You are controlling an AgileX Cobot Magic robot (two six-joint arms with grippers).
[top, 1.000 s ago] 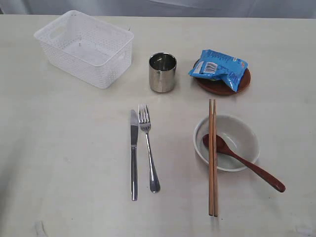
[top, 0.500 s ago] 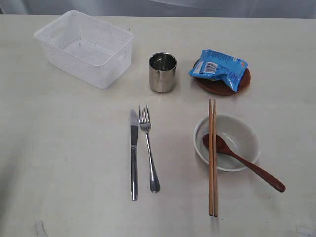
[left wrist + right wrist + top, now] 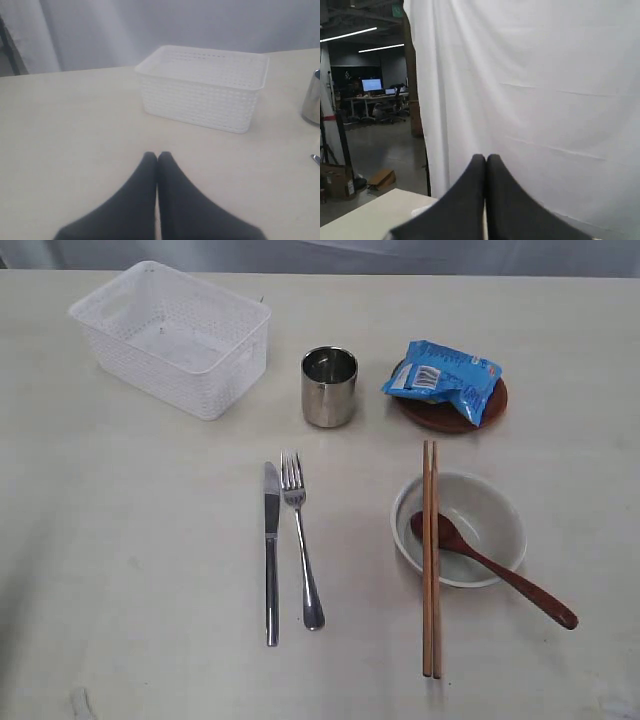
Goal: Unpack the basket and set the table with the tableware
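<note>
Blue packet [image 3: 442,377], print illegible, on plate [image 3: 436,418]

Open table [image 3: 130,560] left of the knife [image 3: 271,550]; basket [image 3: 175,335], cup [image 3: 329,387], snack packet [image 3: 442,378] in a row behind.

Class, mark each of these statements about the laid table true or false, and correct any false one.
1. The white perforated plastic basket is empty. True.
2. The blue crinkly snack packet lies in the off-white round bowl. False: it lies on the round brown wooden plate.
3. The pair of wooden chopsticks rests across the bowl's rim. True.
4. In the exterior view the steel fork lies left of the steel knife. False: the fork lies right of the knife.
5. The left end effector and the right end effector are both shut, holding nothing. True.
</note>
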